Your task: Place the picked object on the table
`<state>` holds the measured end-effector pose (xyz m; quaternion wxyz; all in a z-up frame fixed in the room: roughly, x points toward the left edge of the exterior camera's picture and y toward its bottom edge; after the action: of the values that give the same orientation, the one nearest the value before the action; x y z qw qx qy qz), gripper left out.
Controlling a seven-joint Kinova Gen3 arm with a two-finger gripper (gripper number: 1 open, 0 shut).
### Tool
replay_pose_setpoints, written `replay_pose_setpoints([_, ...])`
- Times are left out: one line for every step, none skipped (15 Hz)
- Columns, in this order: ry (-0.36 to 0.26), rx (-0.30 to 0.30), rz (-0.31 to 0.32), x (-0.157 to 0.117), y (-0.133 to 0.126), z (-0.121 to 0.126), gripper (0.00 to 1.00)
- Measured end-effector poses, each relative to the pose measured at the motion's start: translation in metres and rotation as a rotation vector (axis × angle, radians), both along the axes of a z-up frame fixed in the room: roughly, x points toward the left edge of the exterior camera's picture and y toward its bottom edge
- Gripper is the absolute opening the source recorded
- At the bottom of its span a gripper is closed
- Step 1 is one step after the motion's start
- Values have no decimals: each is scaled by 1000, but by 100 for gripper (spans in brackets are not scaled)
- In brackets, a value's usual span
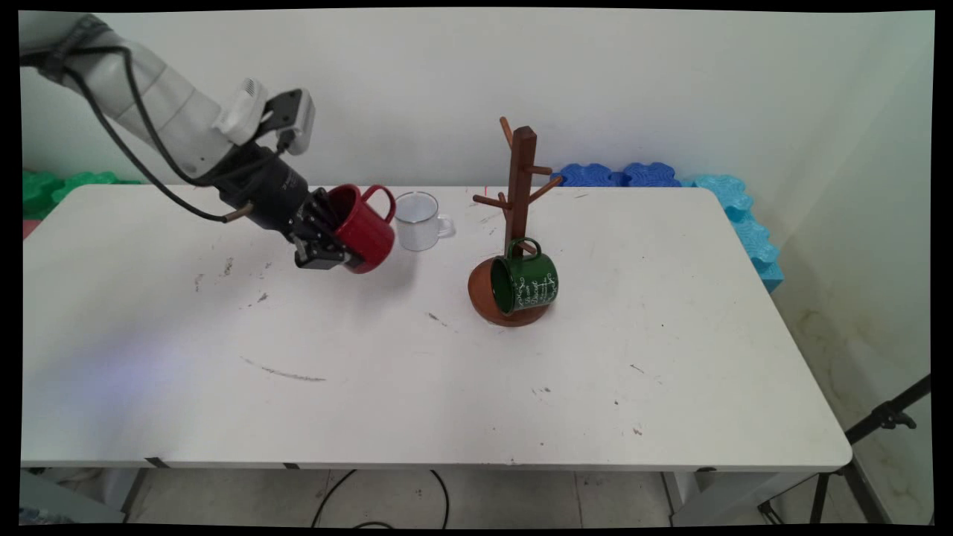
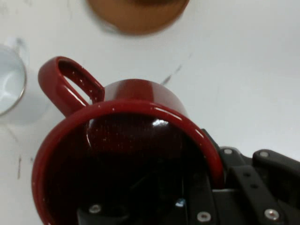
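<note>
My gripper (image 1: 336, 249) is clamped on the red mug (image 1: 366, 227): one finger inside the cup, the other outside, pinching the wall at the rim. In the hand view the rim of the red mug (image 2: 126, 154) fills most of the frame, with one finger (image 2: 201, 201) reaching down into the dark interior and the linkage on the outer side at lower right.

The mug is off the table (image 1: 417, 387), tipped on its side with the mouth facing me, toward the left, and the handle pointing up and to the far side. It hangs over the left-centre part of the table, toward the far edge.

Just right of the red mug stands a white enamel mug (image 1: 418, 221), upright on the table, handle to the right. The two look close in the main view; I cannot tell whether they touch. It also shows at the left edge of the hand view (image 2: 10, 79).

Further right is a wooden mug tree (image 1: 519, 216) on a round base, pegs sticking out from the post. A green mug (image 1: 527, 283) with white lettering hangs on a low peg by its handle, mouth facing left and near, its body over the base. The base edge shows at the top of the hand view (image 2: 138, 16).

Blue foam blocks (image 1: 670, 179) sit beyond the far right edge of the table, green ones (image 1: 59, 186) at far left.
</note>
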<state>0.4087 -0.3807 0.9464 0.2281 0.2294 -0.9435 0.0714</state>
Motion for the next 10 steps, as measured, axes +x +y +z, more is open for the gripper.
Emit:
replay_pose_setpoints([-26, 6, -6, 0, -4, -4, 0])
replay_pose_setpoints([-53, 12, -14, -1, -8, -10, 0])
replay_pose_setpoints([-78, 14, -27, -2, -12, -15, 0])
replay_pose_setpoints([-98, 16, -42, -4, -15, -20, 0])
replay_pose_setpoints([-120, 15, -61, -5, -18, -26, 0])
replay_pose_setpoints([-139, 16, -76, -7, -20, -31, 0])
replay_pose_setpoints([-162, 20, -92, -9, -23, -38, 0])
replay_pose_setpoints([-178, 25, -101, -10, -25, -43, 0])
replay_pose_setpoints([-192, 28, -113, -12, -28, -48, 0])
replay_pose_setpoints([-201, 31, -123, -14, -30, -53, 0])
